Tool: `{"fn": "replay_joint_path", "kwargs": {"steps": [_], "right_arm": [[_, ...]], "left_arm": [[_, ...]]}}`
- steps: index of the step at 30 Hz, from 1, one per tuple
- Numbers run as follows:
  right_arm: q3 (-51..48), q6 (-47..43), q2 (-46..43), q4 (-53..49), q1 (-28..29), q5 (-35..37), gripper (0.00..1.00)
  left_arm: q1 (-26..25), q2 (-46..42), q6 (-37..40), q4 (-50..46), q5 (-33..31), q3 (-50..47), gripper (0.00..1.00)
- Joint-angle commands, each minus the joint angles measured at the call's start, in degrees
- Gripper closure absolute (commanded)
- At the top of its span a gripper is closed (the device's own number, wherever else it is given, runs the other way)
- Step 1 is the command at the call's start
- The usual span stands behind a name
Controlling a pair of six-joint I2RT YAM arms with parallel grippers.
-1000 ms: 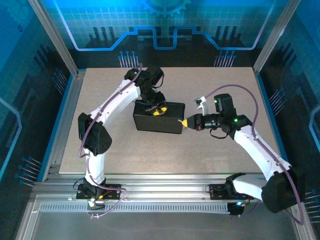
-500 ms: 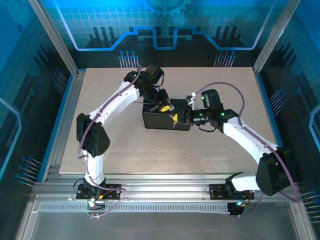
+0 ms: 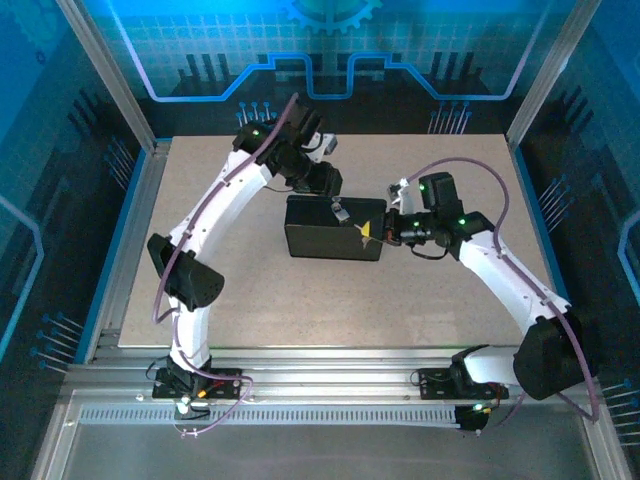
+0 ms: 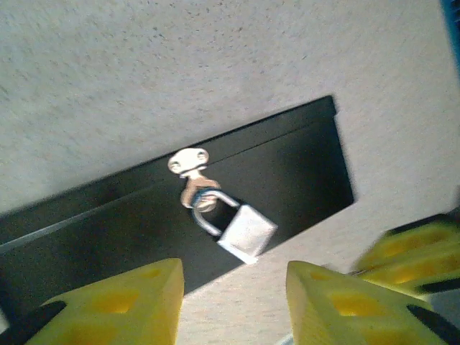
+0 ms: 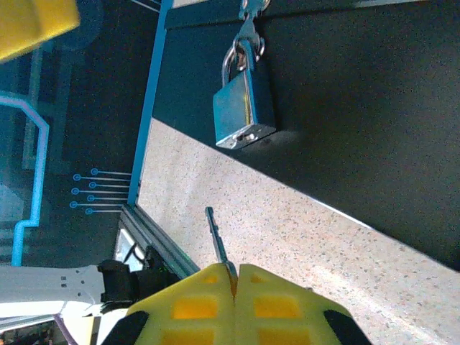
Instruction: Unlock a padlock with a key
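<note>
The small padlock (image 3: 340,211) hangs by its silver shackle from a pale hasp (image 4: 188,162) on the black box (image 3: 330,240). In the left wrist view the padlock (image 4: 246,231) lies flat against the box's dark face. My left gripper (image 3: 322,180) hovers just beyond the box's far edge, and its yellow fingers (image 4: 129,305) stand open with nothing between them. My right gripper (image 3: 367,230) is at the box's right end, shut on the key (image 5: 216,237). The thin dark blade points towards the padlock (image 5: 244,111) with a gap between them.
The box (image 5: 359,108) sits mid-table on the speckled tabletop (image 3: 430,310). Metal frame posts and blue panels ring the table. The right gripper's yellow finger (image 4: 417,251) shows at the right of the left wrist view, close to the left gripper.
My left gripper has let go of the padlock, opened and drawn back beyond the box's far edge. The box shifted right earlier. My right gripper, still holding the key, stays at the box's right end.
</note>
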Motion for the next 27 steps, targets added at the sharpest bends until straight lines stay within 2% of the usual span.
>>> {"fn": "replay_joint_path", "kwargs": {"steps": [1,4,6,8,12,16,21,27], "right_arm": [[2.28,-3.69,-1.1,-4.98,-2.28,-2.72,0.98],[3.13,-4.52,-0.79,-5.55,-2.99,-3.14,0.98],[3.43,-4.86,-1.24,-5.71,-2.98,-2.66,0.99],[3.08,-4.95,-1.79,-5.82,-2.97,-2.47,0.99],[3.57,-6.47,-1.26,-9.22,-3.04,-3.26,0.99],[4.0,-7.41,-0.34,-11.31,-3.64,-3.67,0.99],[5.4,-6.62,2.41,-11.94,-4.89,-4.81,0.99],[8.25,-6.97,5.74,-13.77,-5.09,-5.1,0.99]], "left_arm": [[-0.31,-2.84,31.92,5.03,-5.41,-7.18,0.49],[-0.33,-7.11,51.08,13.63,1.29,-15.02,0.41],[-0.35,-8.57,63.29,15.0,6.31,-17.95,0.39],[-0.21,-6.97,69.08,11.73,8.68,-14.13,0.38],[-0.16,0.94,79.34,-5.28,14.72,1.71,0.39],[-0.13,3.86,83.93,-5.13,13.18,3.04,0.4],[-0.11,7.28,88.92,-5.2,14.71,5.28,0.4],[-0.18,10.12,92.2,-3.85,14.33,6.22,0.39]]}}
